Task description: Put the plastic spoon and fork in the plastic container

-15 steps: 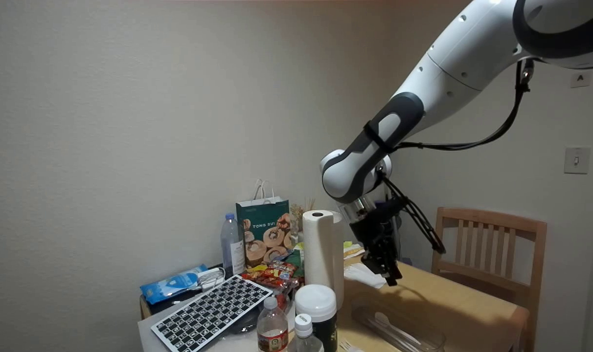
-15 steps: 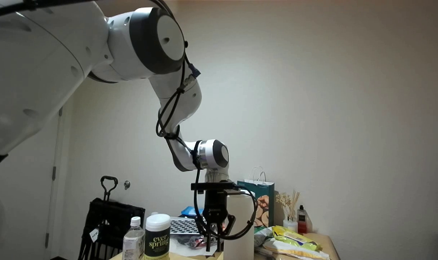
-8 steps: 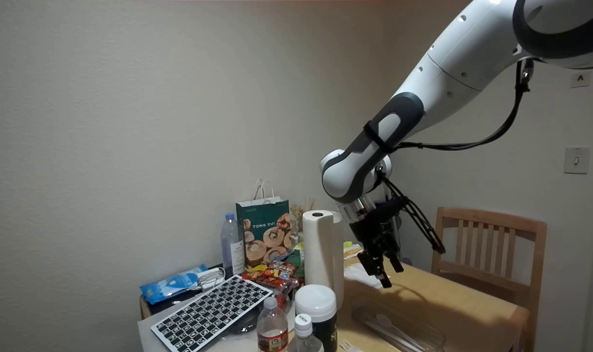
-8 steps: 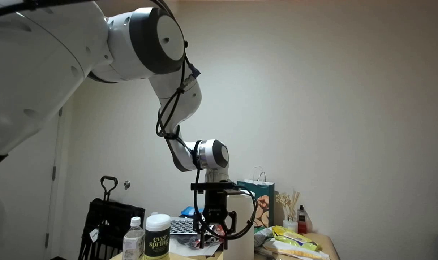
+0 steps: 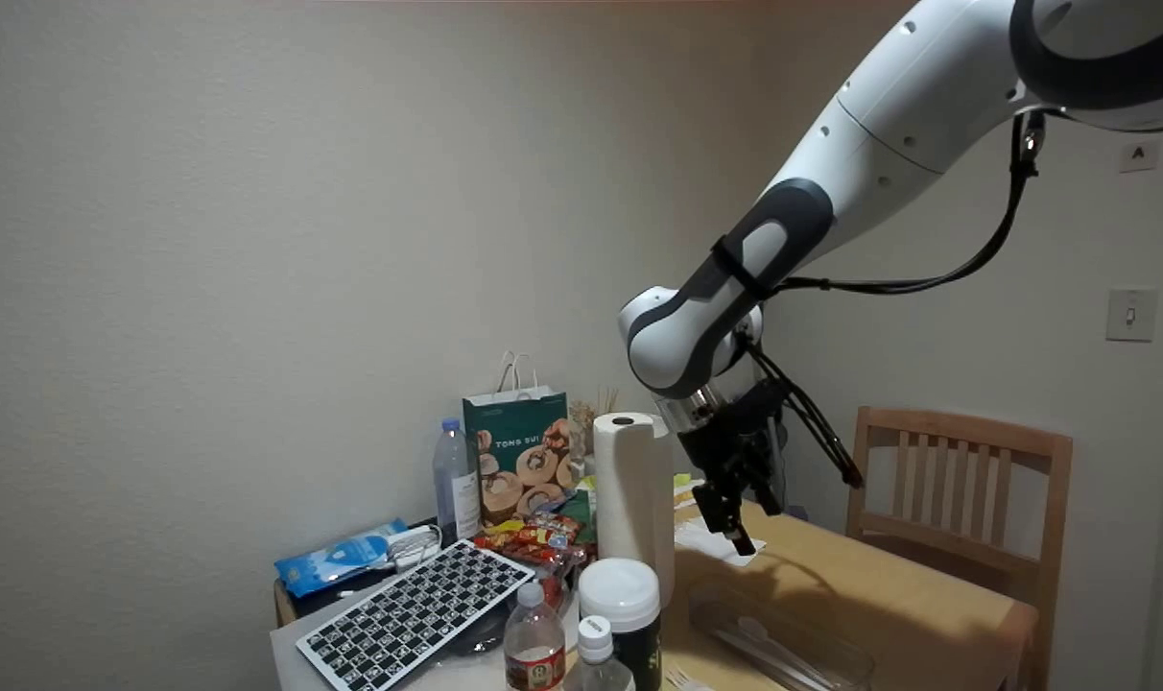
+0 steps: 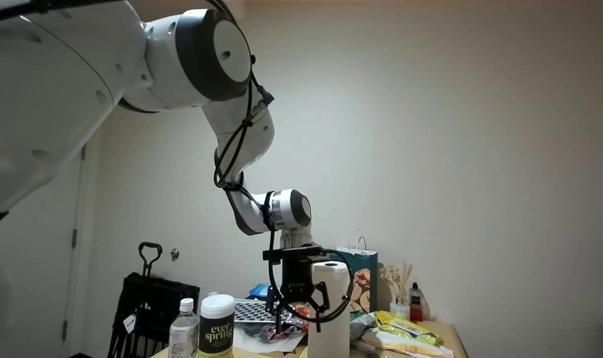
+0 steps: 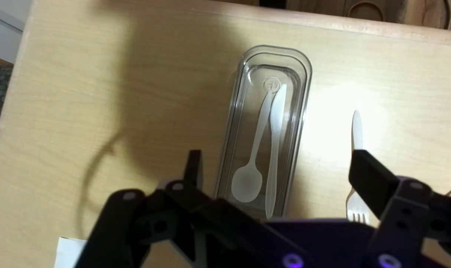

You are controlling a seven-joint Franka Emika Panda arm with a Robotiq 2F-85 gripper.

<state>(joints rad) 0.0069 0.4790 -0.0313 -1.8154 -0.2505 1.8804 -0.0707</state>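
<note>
The spoon (image 7: 246,183) lies in the container (image 7: 244,141), fork (image 7: 357,131) outside

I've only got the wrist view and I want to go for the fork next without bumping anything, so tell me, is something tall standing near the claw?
Observer: Yes, a paper-towel roll stands upright, and in both exterior views it shows close by the claw. I can't judge the gap exactly.
Operator: Okay, and does anything stand near the fork?
Observer: A white-lidded black tub does; in that exterior view, part of the fork shows just past it.
Operator: Is the tub on its own?
Observer: No, a white-capped clear bottle stands beside it.
</note>
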